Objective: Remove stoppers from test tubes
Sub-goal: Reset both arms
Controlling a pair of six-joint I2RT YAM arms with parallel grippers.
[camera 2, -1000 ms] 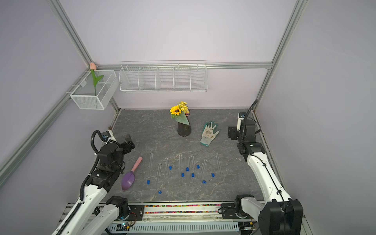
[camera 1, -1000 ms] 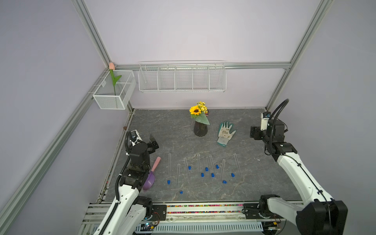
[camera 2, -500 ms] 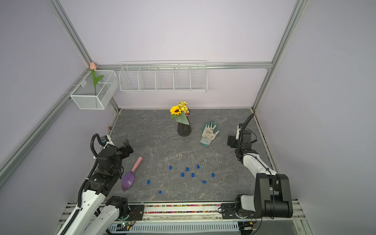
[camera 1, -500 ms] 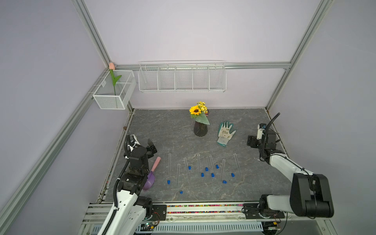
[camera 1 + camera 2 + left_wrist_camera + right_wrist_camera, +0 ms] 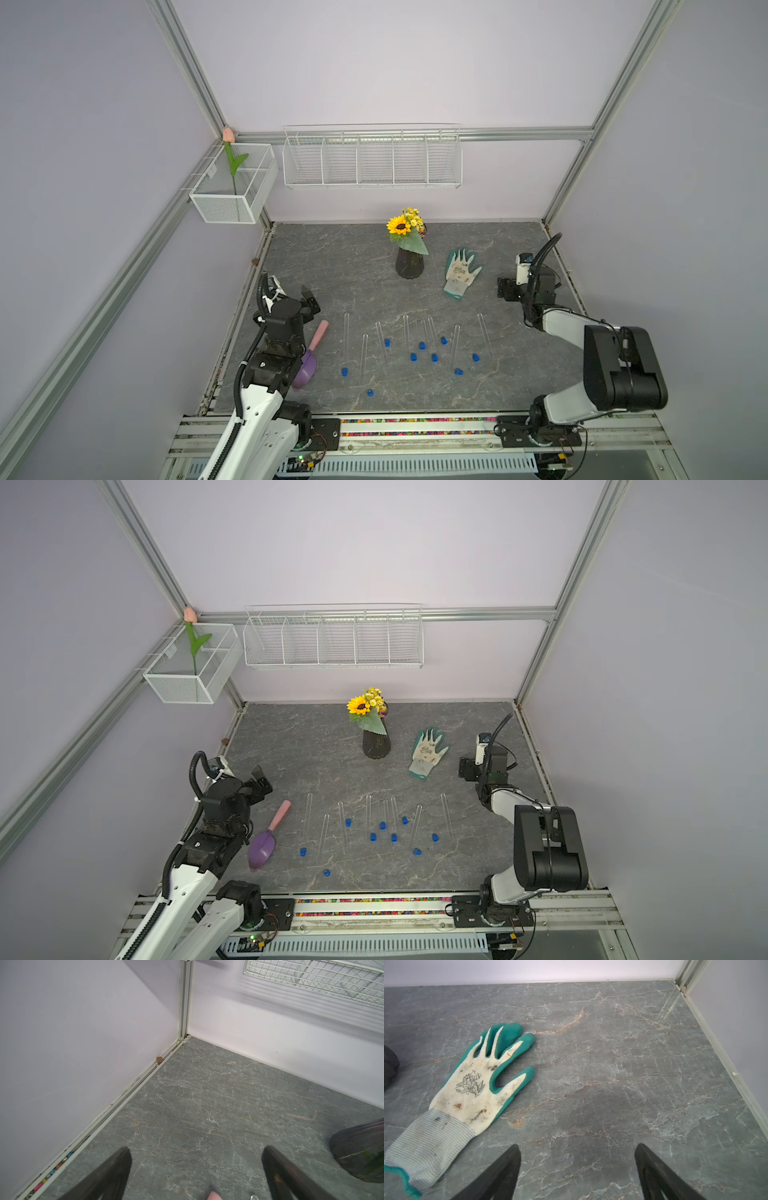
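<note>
The test tubes point(image 5: 346, 338) lie flat in a loose row across the middle of the desk point(image 5: 332, 257), closer to its front edge, their lengths running roughly front to back. The blue stoppers point(image 5: 422, 345) are scattered among them and by their front ends. Most lie clear of the glass, but from this height the two at the very tips of tubes may be touching them. A purple scoop point(image 5: 305, 370) with a pink handle lies just left of the row.

The left pincer point(image 5: 293, 293) hovers near the desk's left edge, jaws wide apart and empty. The right pincer point(image 5: 577, 1147) sits near the right edge over bare desk, jaws also spread and holding nothing. A green-and-white glove point(image 5: 473, 1084) lies near it. A dark vase point(image 5: 409, 264) of flowers stands toward the back.
</note>
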